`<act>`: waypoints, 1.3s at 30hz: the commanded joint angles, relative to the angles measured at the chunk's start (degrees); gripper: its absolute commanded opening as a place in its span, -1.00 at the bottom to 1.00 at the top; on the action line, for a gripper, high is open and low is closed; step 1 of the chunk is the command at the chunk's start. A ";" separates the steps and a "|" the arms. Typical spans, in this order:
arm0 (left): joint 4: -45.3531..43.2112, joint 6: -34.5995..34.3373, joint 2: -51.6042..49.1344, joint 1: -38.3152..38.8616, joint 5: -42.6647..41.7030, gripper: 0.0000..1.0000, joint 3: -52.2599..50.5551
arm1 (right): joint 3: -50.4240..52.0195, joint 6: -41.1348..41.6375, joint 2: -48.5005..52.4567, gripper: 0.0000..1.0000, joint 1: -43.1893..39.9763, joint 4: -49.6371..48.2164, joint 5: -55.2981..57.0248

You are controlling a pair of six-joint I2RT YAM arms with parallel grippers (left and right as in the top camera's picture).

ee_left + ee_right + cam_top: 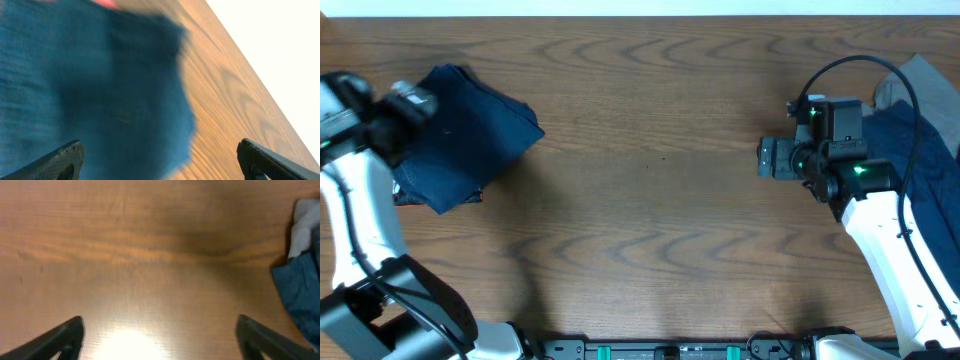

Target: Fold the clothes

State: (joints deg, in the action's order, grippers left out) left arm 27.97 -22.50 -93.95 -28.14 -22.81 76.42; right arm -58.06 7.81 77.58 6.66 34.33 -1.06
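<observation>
A folded dark blue garment (pixel 465 135) lies at the far left of the table. It fills the left part of the left wrist view (pixel 100 90), blurred. My left gripper (pixel 402 110) hovers over its left edge, open and empty (pixel 160 160). A pile of unfolded clothes (pixel 920 130), dark blue and grey, lies at the far right. Its edge shows in the right wrist view (pixel 302 290). My right gripper (pixel 770 158) is open and empty over bare wood (pixel 157 337), left of that pile.
The wooden table (pixel 650 200) stretches between the two heaps. A black cable (pixel 850 65) loops above the right arm. The arm bases sit at the front edge (pixel 680 350).
</observation>
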 commanded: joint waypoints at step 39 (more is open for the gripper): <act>16.81 4.04 73.24 43.34 22.86 0.96 -35.41 | 16.46 1.36 -54.05 0.98 -7.39 24.15 1.95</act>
State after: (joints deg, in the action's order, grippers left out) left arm 43.33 -19.35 -22.92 15.11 -0.86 41.15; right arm -42.19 8.56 23.83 -0.62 56.38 0.01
